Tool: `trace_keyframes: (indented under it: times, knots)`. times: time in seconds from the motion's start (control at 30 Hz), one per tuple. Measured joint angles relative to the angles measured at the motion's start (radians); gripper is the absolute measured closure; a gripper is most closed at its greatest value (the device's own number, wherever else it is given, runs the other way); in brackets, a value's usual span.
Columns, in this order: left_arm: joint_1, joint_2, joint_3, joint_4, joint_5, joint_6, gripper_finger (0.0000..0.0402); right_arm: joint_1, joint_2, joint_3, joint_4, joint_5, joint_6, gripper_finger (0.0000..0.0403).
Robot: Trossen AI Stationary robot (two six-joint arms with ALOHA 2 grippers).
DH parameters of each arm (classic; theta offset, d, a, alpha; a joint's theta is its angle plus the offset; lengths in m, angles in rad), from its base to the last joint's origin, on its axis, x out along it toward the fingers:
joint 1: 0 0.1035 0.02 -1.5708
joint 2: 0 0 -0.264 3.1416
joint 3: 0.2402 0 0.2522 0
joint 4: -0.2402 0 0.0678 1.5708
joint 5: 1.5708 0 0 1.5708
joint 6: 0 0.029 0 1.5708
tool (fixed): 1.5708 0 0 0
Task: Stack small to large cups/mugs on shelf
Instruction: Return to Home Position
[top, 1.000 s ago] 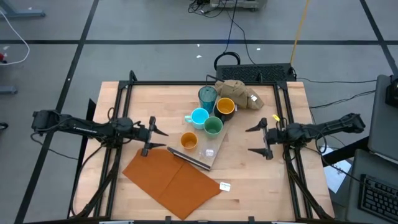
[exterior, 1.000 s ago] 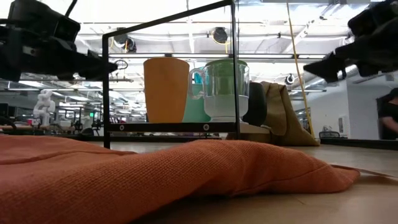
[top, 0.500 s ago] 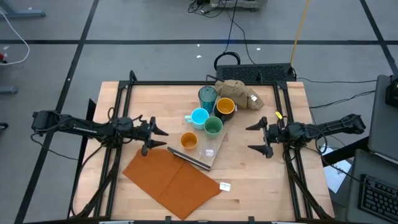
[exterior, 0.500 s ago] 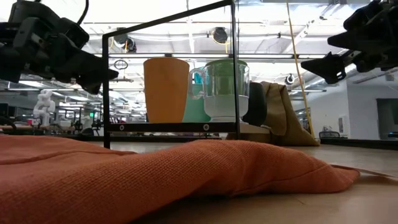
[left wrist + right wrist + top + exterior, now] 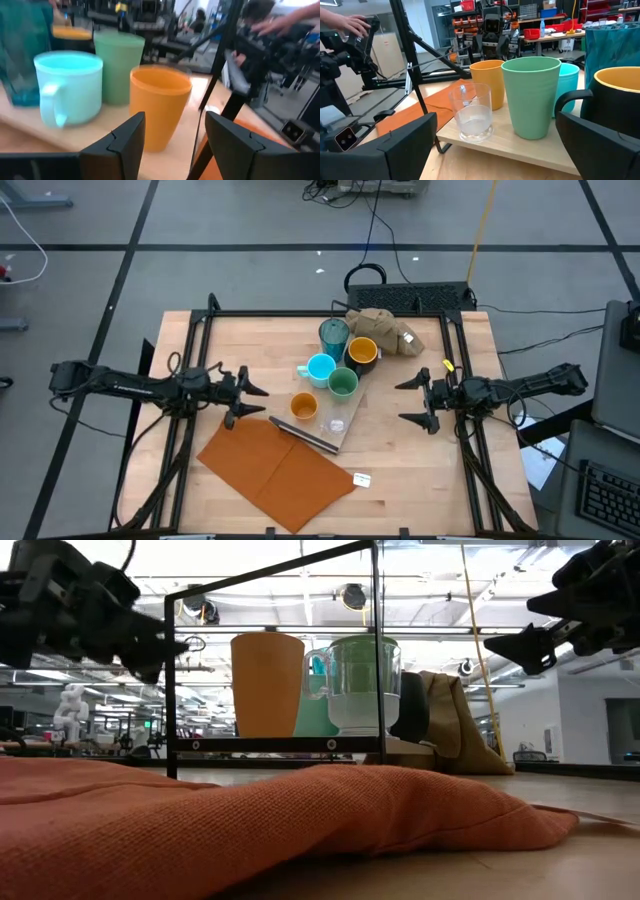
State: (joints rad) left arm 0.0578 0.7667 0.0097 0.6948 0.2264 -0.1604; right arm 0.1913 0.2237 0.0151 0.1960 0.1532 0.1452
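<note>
The middle of the table (image 5: 270,355) is crowded. The shelf (image 5: 530,150) runs from 1 o'clock toward 7, and six vessels stand close together on it: teal tumbler (image 5: 334,335), dark mug (image 5: 362,352), light blue mug (image 5: 321,368), green cup (image 5: 343,383), orange cup (image 5: 303,407) and clear glass (image 5: 337,423). We see only narrow gaps between them. A thin black frame (image 5: 376,640) stands upright at the shelf's 7 o'clock end. A tan cloth (image 5: 385,328) lies at 1 o'clock, just beside the dark mug. An orange sheet (image 5: 275,470) covers 7 o'clock, bulging in a fold. We find open wood in three places:
- at 9 o'clock, between the left gripper (image 5: 255,404) and the orange cup
- at 3 o'clock, between the right gripper (image 5: 400,403) and the shelf
- at 5 o'clock, apart from a small white tag (image 5: 361,478)
</note>
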Motion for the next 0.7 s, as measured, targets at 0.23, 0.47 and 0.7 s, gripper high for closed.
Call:
trace_keyframes:
  times: [0.23,0.47,0.7]
  knots:
    - [-0.009,-0.241,0.002,-0.048,-0.004,-0.001,0.0194,0.0,-0.064,0.0,0.0,0.0,0.0,0.0003]
    - [-0.028,-0.528,0.001,-0.05,-0.008,-0.001,0.0194,-0.028,-0.146,0.0,0.006,-0.001,0.0,0.0003]
    - [-0.011,-0.668,0.0,-0.017,-0.01,-0.001,0.0195,-0.073,-0.217,0.0,0.008,0.0,0.0,0.0003]
